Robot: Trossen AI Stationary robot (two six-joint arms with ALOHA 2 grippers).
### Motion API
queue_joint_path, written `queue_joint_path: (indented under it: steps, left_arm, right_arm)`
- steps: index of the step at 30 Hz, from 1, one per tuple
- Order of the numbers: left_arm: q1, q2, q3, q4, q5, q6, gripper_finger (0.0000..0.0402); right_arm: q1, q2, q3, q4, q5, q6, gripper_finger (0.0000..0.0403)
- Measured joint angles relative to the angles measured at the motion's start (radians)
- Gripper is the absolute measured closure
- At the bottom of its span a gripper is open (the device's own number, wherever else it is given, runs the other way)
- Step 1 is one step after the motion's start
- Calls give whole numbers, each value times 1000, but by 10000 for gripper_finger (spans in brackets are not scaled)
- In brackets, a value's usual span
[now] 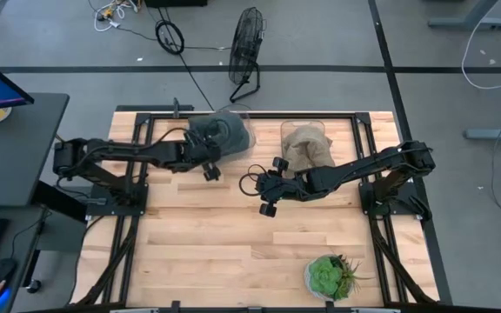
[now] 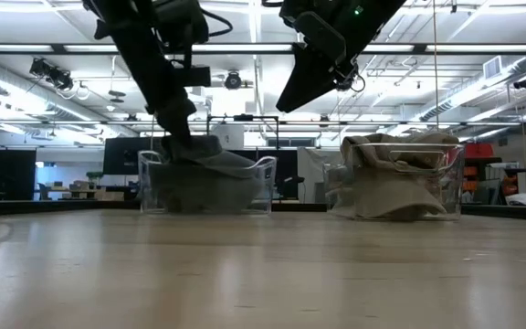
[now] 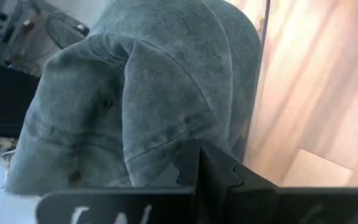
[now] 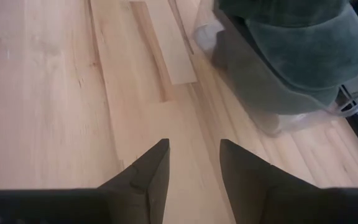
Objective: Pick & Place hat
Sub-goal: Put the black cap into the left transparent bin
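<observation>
Wooden table (image 1: 233, 252), pale planks, standing in a wide workshop with a fan (image 1: 247, 39) on the floor behind the far edge.

Left gripper (image 1: 210, 156) reaching into the clear bin (image 1: 242, 117) at the far edge, left of centre, pressed against the grey hat (image 1: 220, 135). Fingers seen only as a dark block under the cloth in the left wrist view; cannot tell if closed on the fabric or not. Hat (image 3: 148, 93) filling the bin, crown folded and creased, with one deep fold running down toward the fingers.

Right gripper (image 1: 270, 187) hanging above the table near the middle, between the two bins, fingers (image 4: 145, 171) apart and holding nothing, bare wood visible between them. Second clear bin (image 1: 320, 130) at the far edge, right of centre, holding a tan hat (image 1: 304, 149), untouched.

Judged from the folds: soft, light cloth, no stiffness in the crown, not fragile, not slippery. Likely to sag and drape when lifted, and possibly to catch on the bin wall (image 2: 265, 178). Best taken at a thick fold or at the brim seam, where several layers give the fingers something to pinch; a single thin layer would probably slip out. Straight lift up over the wall advised before any move sideways.

Small green plant (image 1: 329, 276) near the front edge, right side, well apart from all of it.
</observation>
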Motion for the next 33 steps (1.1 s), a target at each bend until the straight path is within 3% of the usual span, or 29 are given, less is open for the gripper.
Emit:
queue_joint_path:
  steps: [10, 16, 22, 28, 33]
  left_arm:
    - [147, 56, -12, -18, 145, -5, 398]
    - [147, 38, -4, -51, 204, -38, 398]
    - [56, -118, 93, -185, 210, -108, 397]
    - [-36, -377, 119, -189, 209, -113, 391]
    - [-18, -530, 15, -128, 70, -108, 398]
  right_arm:
    - [0, 0, 0, -1, 0, 0, 256]
    - [6, -5, 0, -17, 2, -9, 256]
    - [27, -107, 36, -193, 1, 74, 256]
    - [66, -339, 3, -217, 3, 42, 256]
    - [70, -508, -178, 43, -2, -5, 256]
